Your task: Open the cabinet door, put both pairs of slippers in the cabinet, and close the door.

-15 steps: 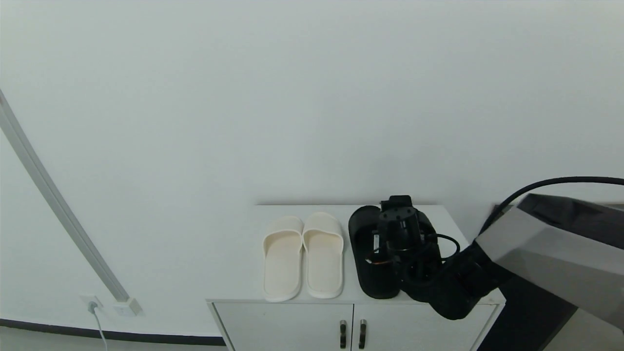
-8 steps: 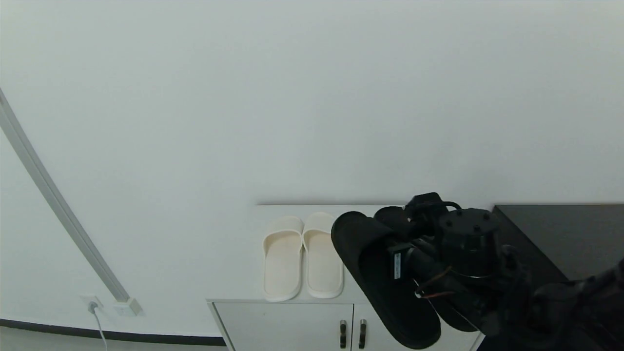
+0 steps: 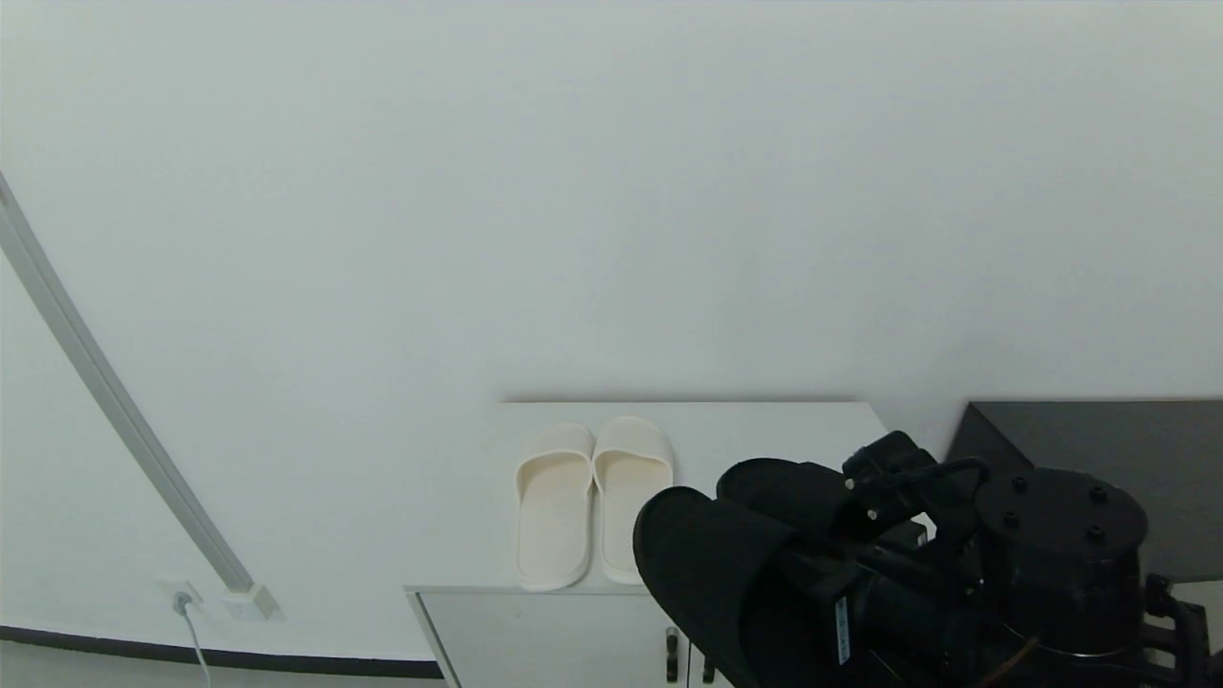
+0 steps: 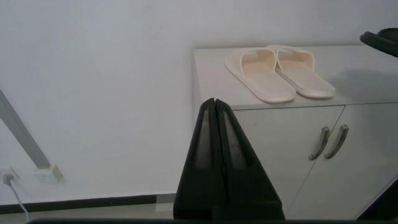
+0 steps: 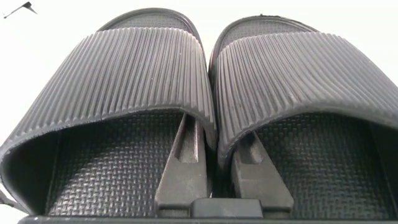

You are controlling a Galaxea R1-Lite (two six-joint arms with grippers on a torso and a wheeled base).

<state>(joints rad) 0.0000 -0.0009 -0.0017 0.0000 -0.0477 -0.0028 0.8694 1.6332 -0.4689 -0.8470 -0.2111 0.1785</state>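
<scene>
since a second ago your right arm lifted the black slippers (image 3: 726, 564) off the cabinet (image 3: 764, 430) top and swung them out past its front edge, toward 4 o'clock in the head view. the white slippers (image 3: 592, 502) did not move.

at this moment the black pair hung in the air, toes pointing to about 10 o'clock, just at 4 o'clock from the white pair and apart from it. the right gripper (image 5: 216, 146) had one finger inside each slipper, under the ribbed straps, pinching the two inner side walls together. the left gripper (image 4: 215, 106) was empty, its fingers pressed together, well out from the cabinet front at about 7 o'clock from it. both doors (image 4: 273, 155) were shut, handles (image 4: 329, 142) side by side at the middle seam.

you should have treated these slippers as light, soft foam. they looked bendy rather than stiff, and the textured footbeds gave fair grip, so the pinch needed little force. the risk was that the pair would hinge or sag about that one pinch point, or that one slipper would slide out if you swung fast. the hold at the inner walls near the straps looked sound. with the doors shut, your free left claw seemed the one for a handle.
</scene>
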